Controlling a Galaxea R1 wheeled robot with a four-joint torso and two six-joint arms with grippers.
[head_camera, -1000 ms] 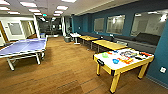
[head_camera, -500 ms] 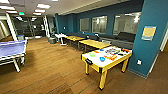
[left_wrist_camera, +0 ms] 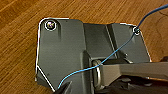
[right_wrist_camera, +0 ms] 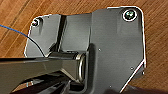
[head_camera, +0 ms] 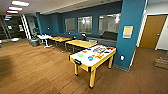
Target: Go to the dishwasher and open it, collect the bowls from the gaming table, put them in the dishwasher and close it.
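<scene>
White-topped gaming table [head_camera: 86,60], one green bowl [head_camera: 80,54], one blue bowl [head_camera: 90,58]

White-topped, yellow-edged gaming table [head_camera: 85,61]

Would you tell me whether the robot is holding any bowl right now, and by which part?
It cannot be told from the wrist views. A green bowl and a blue bowl sit on the gaming table.

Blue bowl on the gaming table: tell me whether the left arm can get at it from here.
Probably not yet. The blue bowl sits on the gaming table, with a stretch of wooden floor between it and the robot, and the left wrist view looks down on floor.
</scene>
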